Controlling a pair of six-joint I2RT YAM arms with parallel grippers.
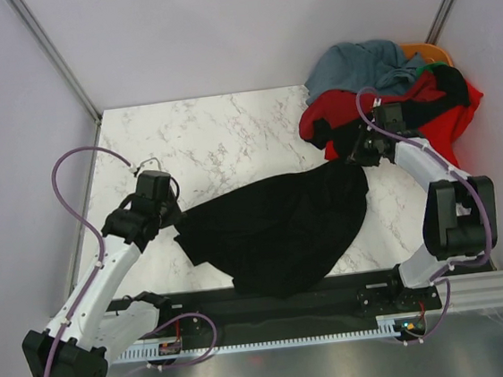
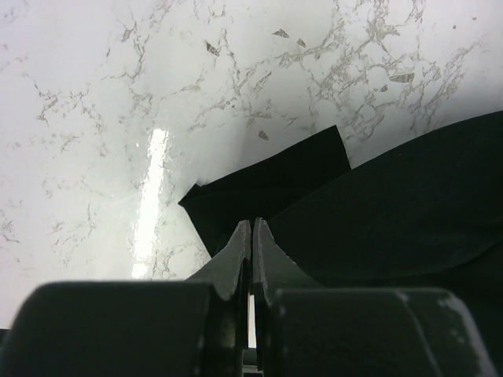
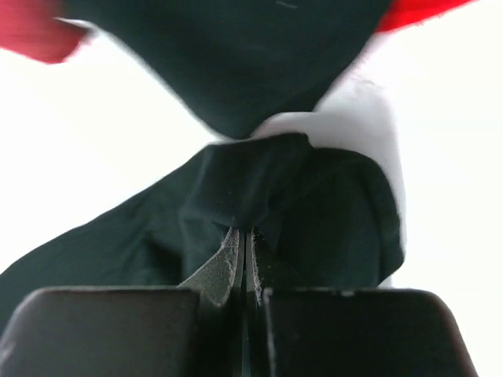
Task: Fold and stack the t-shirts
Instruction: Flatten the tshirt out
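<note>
— Two grippers, both closed; what are they gripping?
— Both are pinching the black t-shirt (image 1: 278, 231). The left gripper (image 1: 172, 219) is clamping the shirt's left edge, its fingers (image 2: 236, 251) pressing together on the cloth well above the table (image 1: 210, 139).
— And the other one?
— The right gripper (image 1: 359, 155) is squeezing a bunched fold at the shirt's far right corner, jaws shutting tight on it.
— Where is the shirt lying?
— It is spreading between the two grippers, covering the middle and near part of the table, with its near hem reaching the black rail (image 1: 200, 300).
— What is sitting behind the right gripper?
— Other shirts are lying in a heap at the far right corner: a red t-shirt (image 1: 338, 112) just beside that gripper, a grey-blue t-shirt (image 1: 360, 64) lying on top, with an orange basket peeking out behind
</note>
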